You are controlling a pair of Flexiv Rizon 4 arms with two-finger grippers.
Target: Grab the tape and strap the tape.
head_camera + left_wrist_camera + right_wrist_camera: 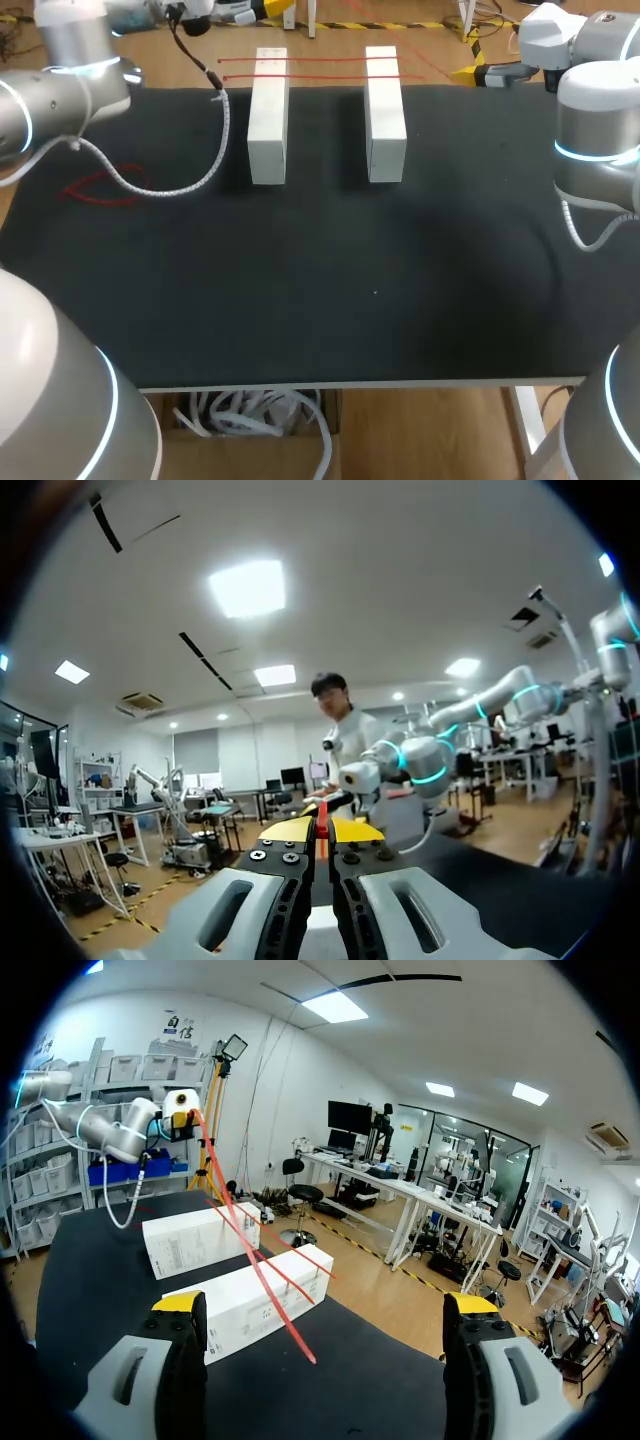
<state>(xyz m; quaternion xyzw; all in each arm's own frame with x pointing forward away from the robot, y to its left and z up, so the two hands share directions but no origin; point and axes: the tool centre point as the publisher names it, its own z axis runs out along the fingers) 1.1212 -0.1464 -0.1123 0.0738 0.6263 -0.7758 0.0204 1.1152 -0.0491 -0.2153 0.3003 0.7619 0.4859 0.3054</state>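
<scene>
Black cloth covers the bench (pixel 320 290), where two white cardboard boxes (pixel 268 115) stand side by side near its far edge, with the thin red tape (pixel 264 1260) running across their tops in two strands. Off to one side of them the left end effector (pixel 322 830) is pinched tight on the tape, so the grabbing looks done, while the right end effector (pixel 324 1305) hangs wide and empty on the opposite side. Strapping seems barely begun: the tape only lies over the boxes, its loose ends sticking out in the air, and I judge it is not yet drawn round them or tightened.
</scene>
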